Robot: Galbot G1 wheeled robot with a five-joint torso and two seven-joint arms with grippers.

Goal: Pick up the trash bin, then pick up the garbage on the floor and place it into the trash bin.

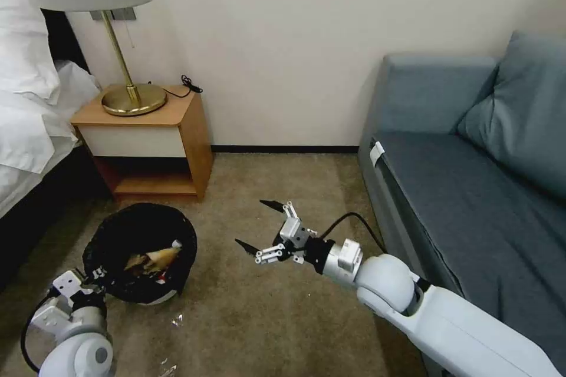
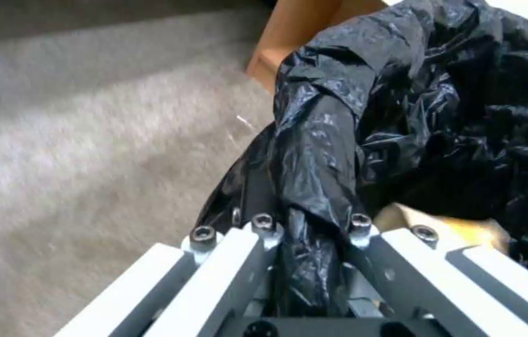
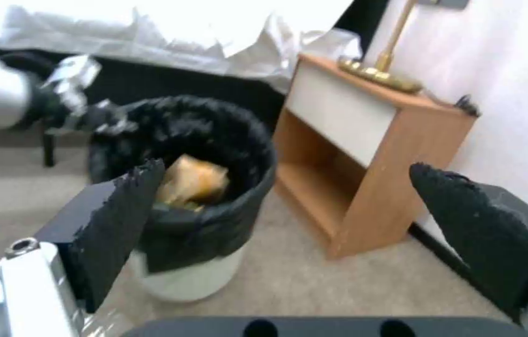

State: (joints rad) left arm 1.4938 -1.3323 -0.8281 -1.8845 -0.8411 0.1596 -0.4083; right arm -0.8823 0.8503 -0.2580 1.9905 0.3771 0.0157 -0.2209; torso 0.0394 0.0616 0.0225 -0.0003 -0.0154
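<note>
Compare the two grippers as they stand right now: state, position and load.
The left gripper is shut on the trash bin, its fingers pinching the black bag at the rim; the right gripper is open and holds nothing. The left one sits low at the bin's near side; the right one hangs over bare carpet to the bin's right, between it and the sofa. Both have the same build.

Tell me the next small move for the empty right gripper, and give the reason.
Probably swing the right gripper down toward the small shiny scraps on the carpet near the trash bin. Its fingers are open and empty, the left gripper is clamped on the bin's rim, and brown paper lies inside.
</note>
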